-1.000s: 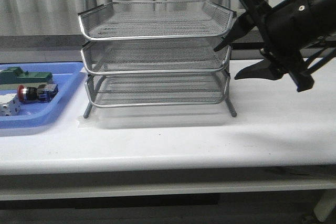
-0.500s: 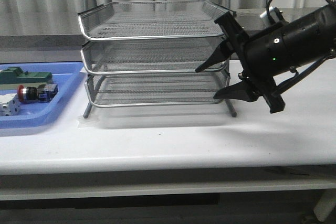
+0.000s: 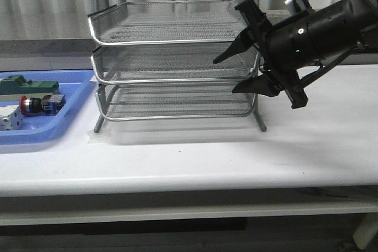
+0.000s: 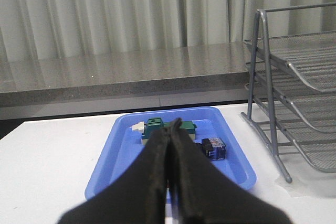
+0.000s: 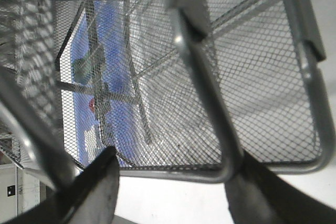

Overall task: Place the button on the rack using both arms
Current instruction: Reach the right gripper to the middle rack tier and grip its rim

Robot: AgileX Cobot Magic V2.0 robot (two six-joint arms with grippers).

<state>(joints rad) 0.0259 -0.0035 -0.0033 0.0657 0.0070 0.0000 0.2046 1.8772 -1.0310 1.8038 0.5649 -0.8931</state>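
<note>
The button lies on its side in the blue tray at the far left, red cap to the left. The rack stands mid-table. My right gripper is open at the rack's right front corner, one finger above and one below the middle tier's rim. In the right wrist view the rack's mesh fills the frame and the gripper straddles a rim. My left gripper is shut and empty, above the tray's near side; the button's blue body shows just beside its tips.
The tray also holds a green-and-white block and a white cube. The rack stands right of the tray. A grey ledge and curtains run behind the white table.
My right gripper has swung left and down from beside the rack to its right front corner, staying open. The button and tray have not moved.
</note>
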